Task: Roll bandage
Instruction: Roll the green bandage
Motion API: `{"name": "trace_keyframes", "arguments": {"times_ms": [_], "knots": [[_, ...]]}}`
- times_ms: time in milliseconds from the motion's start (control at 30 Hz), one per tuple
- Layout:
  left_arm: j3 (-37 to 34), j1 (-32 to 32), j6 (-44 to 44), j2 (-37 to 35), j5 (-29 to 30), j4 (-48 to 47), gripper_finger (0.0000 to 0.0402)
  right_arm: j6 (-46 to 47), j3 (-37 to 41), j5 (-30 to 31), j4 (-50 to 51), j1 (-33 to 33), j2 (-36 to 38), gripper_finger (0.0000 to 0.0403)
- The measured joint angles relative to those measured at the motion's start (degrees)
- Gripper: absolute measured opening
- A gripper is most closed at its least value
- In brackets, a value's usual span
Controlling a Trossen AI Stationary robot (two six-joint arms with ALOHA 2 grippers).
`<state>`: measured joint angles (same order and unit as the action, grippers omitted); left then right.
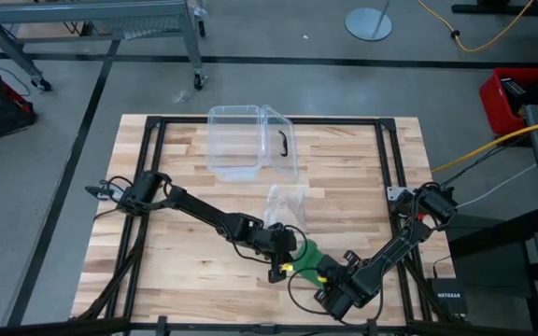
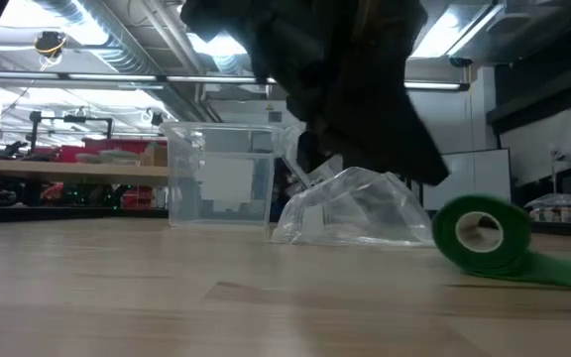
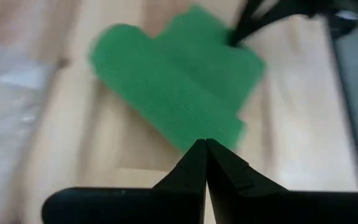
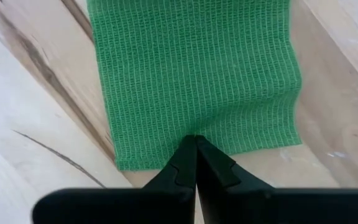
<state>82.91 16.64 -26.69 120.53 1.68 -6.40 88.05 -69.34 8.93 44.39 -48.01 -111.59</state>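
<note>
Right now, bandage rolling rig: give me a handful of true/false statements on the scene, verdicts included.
1. The bandage is partly rolled, with a flat green tail running out along the table. True.
2. The bandage lies inside the clear plastic box. False: it lies on the bare wood, apart from the box.
3. The right gripper has its jaws shut at the bandage's loose end. True.
4. The left gripper stands wide open. False: its jaws are shut, tips at the edge of the roll.
5. The crinkly clear wrapper lies between the box and the bandage. True.
</note>
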Motion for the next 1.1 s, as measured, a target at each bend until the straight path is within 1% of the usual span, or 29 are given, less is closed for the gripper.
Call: {"name": "trace_keyframes", "arguments": {"times_ms": [100,267,400,567,700,833,900,1000,1100], "knots": [[0.0,-0.66,-0.56,0.0,3.24,-1.04,0.0,0.22,-0.01,-0.6,-0.06,0.02,0.02,0.0005],[0.0,-2.28,-3.21,0.6,4.65,-2.15,0.0,0.21,0.01,-1.05,-0.54,0.02,0.02,0.0005],[0.0,-2.99,-3.71,2.58,4.65,-1.8,0.0,0.2,-0.01,-1.24,-0.8,-0.02,0.02,0.0005],[-0.02,-2.45,-5.55,3.87,0.92,1.68,0.0,0.2,-0.03,-1.38,-0.88,-0.02,0.02,0.0005],[0.0,-1.0,-4.55,3.78,-0.59,5.28,0.0,0.2,-0.03,-1.53,-0.93,-0.02,0.02,0.0005],[0.0,0.17,-4.05,3.78,-5.21,8.5,0.0,0.17,-0.03,-1.67,-1.01,-0.02,0.02,0.0005],[0.0,0.78,-1.99,3.78,-6.02,8.87,0.0,0.17,-0.03,-1.71,-1.03,-0.02,0.02,0.0005],[0.0,1.28,0.39,3.78,-5.04,8.58,0.0,0.17,-0.05,-1.88,-1.04,-0.02,0.02,0.0005],[0.0,1.21,-0.06,3.78,-0.16,8.17,0.0,0.17,-0.05,-2.04,-1.07,-0.02,0.02,0.0005]]}}
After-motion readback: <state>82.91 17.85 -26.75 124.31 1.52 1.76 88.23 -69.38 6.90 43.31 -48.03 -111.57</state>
